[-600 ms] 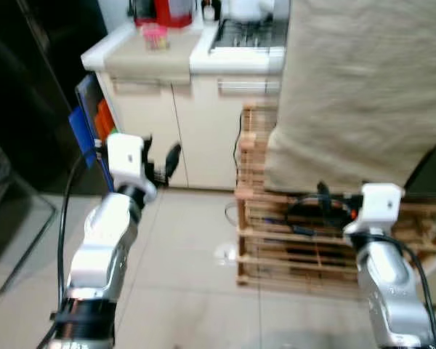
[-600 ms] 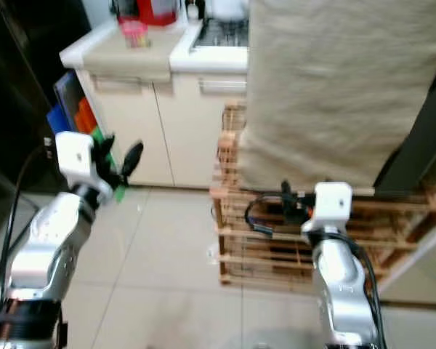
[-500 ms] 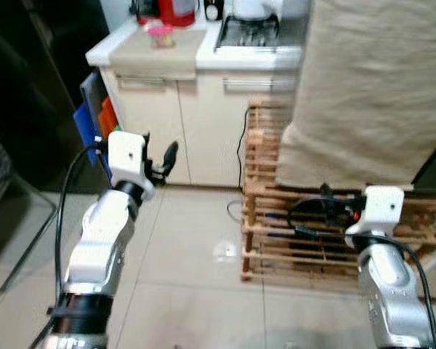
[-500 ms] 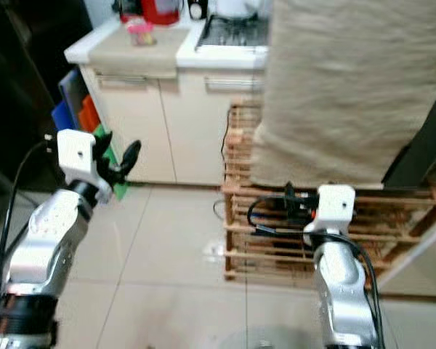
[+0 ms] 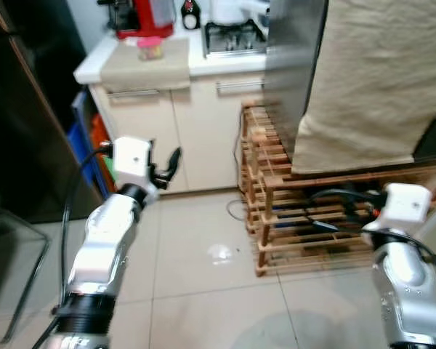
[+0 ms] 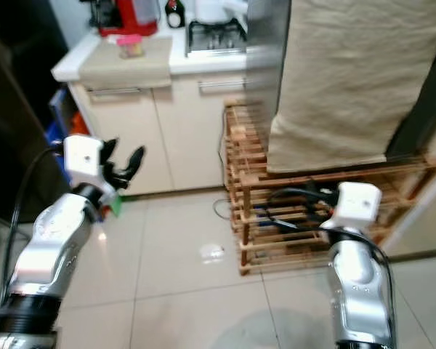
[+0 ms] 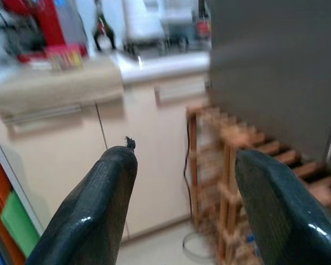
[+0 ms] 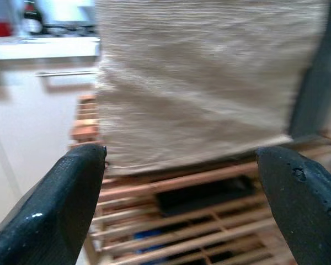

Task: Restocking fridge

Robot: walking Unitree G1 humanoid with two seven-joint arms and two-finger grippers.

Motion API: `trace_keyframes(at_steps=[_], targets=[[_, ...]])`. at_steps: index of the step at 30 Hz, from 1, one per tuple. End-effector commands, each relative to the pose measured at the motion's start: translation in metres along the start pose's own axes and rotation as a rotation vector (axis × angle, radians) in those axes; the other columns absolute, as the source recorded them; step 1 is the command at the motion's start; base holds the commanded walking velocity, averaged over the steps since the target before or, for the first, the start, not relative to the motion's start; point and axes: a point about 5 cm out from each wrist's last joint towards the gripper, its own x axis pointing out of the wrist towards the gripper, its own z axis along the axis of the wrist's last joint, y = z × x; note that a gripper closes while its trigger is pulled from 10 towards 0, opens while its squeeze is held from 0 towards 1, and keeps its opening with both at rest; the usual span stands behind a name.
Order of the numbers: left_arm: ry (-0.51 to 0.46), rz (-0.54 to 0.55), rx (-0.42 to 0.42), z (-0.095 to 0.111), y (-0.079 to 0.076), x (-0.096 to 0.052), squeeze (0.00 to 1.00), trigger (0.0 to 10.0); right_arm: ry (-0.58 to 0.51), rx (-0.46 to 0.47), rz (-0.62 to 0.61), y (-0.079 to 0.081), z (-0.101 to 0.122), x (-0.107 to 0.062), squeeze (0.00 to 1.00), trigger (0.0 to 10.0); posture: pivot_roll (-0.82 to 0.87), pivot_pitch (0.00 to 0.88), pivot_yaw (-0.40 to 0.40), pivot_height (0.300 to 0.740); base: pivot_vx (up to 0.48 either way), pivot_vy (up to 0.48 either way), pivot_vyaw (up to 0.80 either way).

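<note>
Fridge (image 5: pixel 294 65), the tall grey body draped in beige cloth (image 5: pixel 378 73), stands ahead and to the right on a wooden rack (image 5: pixel 312 218); its long axis is upright; the right end effector (image 8: pixel 182 182), fingers spread and empty, faces it and is nearer; the left end effector (image 7: pixel 179 193), likewise spread and empty, points toward the cabinet (image 5: pixel 174 131) under the bench (image 5: pixel 145 65); both arms are raised forward.

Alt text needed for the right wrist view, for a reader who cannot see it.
The right gripper, fingers wide open and empty, faces a beige cloth draped over the fridge, which stands on a slatted wooden rack. Cream cabinets under a white countertop stand beside the rack.
</note>
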Motion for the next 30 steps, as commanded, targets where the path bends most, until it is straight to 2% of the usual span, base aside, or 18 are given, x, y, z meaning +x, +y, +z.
trace_keyframes(at_steps=[1, 6, 7, 8, 9, 10, 11, 12, 13, 14, 16, 19, 22, 23, 24, 28, 30], targets=[[-0.029, -0.040, 0.008, 0.007, -0.012, 0.005, 0.00, 10.0, -0.003, 0.001, -0.029, -0.010, 0.002, 0.001, 0.00, 10.0, -0.09, 0.000, 0.078, 0.740, 0.251, 0.412, -0.80], [-0.025, -0.027, -0.043, 0.004, -0.015, 0.005, 0.00, 10.0, -0.015, 0.008, -0.004, 0.000, 0.005, 0.004, 0.00, 10.0, -0.09, 0.000, 0.082, 0.740, 0.250, 0.412, -0.80], [-0.018, -0.020, -0.083, 0.003, -0.015, 0.005, 0.00, 10.0, -0.017, 0.009, 0.002, 0.002, 0.005, 0.004, 0.00, 10.0, -0.09, 0.000, 0.082, 0.740, 0.247, 0.412, -0.80], [0.001, 0.004, -0.179, 0.001, -0.014, 0.006, 0.00, 10.0, -0.019, 0.013, 0.010, 0.006, 0.005, 0.004, 0.00, 10.0, -0.09, 0.000, 0.083, 0.740, 0.251, 0.409, -0.80], [0.001, 0.004, -0.179, 0.001, -0.014, 0.006, 0.00, 10.0, -0.019, 0.013, 0.010, 0.006, 0.005, 0.004, 0.00, 10.0, -0.09, 0.000, 0.083, 0.740, 0.251, 0.409, -0.80], [0.022, 0.047, -0.279, -0.003, -0.009, 0.006, 0.00, 10.0, -0.021, 0.012, 0.015, 0.008, 0.005, 0.004, 0.00, 10.0, -0.09, 0.000, 0.083, 0.740, 0.247, 0.412, -0.80], [0.036, 0.075, -0.330, -0.007, -0.006, 0.006, 0.00, 10.0, -0.025, 0.009, 0.022, 0.010, 0.006, 0.004, 0.00, 10.0, -0.09, 0.000, 0.085, 0.740, 0.247, 0.412, -0.80], [0.046, 0.088, -0.341, -0.009, -0.004, 0.005, 0.00, 10.0, -0.027, 0.007, 0.029, 0.012, 0.006, 0.004, 0.00, 10.0, -0.09, 0.000, 0.085, 0.740, 0.247, 0.412, -0.80], [0.046, 0.088, -0.341, -0.009, -0.004, 0.005, 0.00, 10.0, -0.027, 0.007, 0.029, 0.012, 0.006, 0.004, 0.00, 10.0, -0.09, 0.000, 0.085, 0.740, 0.247, 0.412, -0.80], [0.073, 0.102, -0.226, -0.014, -0.003, 0.003, 0.00, 10.0, -0.025, 0.009, 0.047, 0.016, 0.006, 0.004, 0.00, 10.0, -0.09, 0.000, 0.072, 0.740, 0.000, 0.431, -0.80], [0.096, 0.102, -0.158, -0.018, -0.005, 0.002, 0.00, 10.0, -0.022, 0.009, 0.060, 0.018, 0.006, 0.004, 0.00, 10.0, -0.09, 0.000, 0.065, 0.740, 0.000, 0.353, -0.80], [0.101, 0.044, -0.188, -0.017, -0.015, 0.004, 0.00, 10.0, -0.018, 0.005, 0.079, 0.022, 0.006, 0.005, 0.00, 10.0, -0.09, 0.000, 0.059, 0.740, 0.000, 0.000, -0.80], [0.065, 0.005, -0.200, -0.011, -0.020, 0.003, 0.00, 10.0, -0.018, 0.008, 0.080, 0.023, 0.006, 0.005, 0.00, 10.0, -0.09, 0.000, 0.055, 0.740, 0.000, 0.000, -0.80], [0.052, -0.007, -0.194, -0.009, -0.021, 0.002, 1.00, 10.0, -0.017, 0.009, 0.081, 0.024, 0.005, 0.005, 0.00, 10.0, -0.09, 0.000, 0.055, 0.740, 0.000, 0.000, -0.80], [0.025, -0.018, -0.186, -0.006, -0.021, 0.002, 1.00, 10.0, -0.015, 0.009, 0.083, 0.025, 0.005, 0.004, 0.00, 10.0, -0.09, 0.000, 0.056, 0.740, 0.000, 0.000, -0.80], [0.017, -0.010, -0.179, -0.005, -0.020, 0.003, 1.00, 10.0, -0.014, 0.011, 0.080, 0.025, 0.004, 0.004, 0.00, 10.0, -0.08, 0.000, 0.058, 0.740, 0.000, 0.000, -0.80], [0.021, 0.029, -0.191, -0.005, -0.015, 0.004, 1.00, 10.0, -0.011, 0.014, 0.071, 0.025, 0.003, 0.004, 0.00, 10.0, -0.08, 0.000, 0.061, 0.740, 0.000, 0.000, -0.80]])
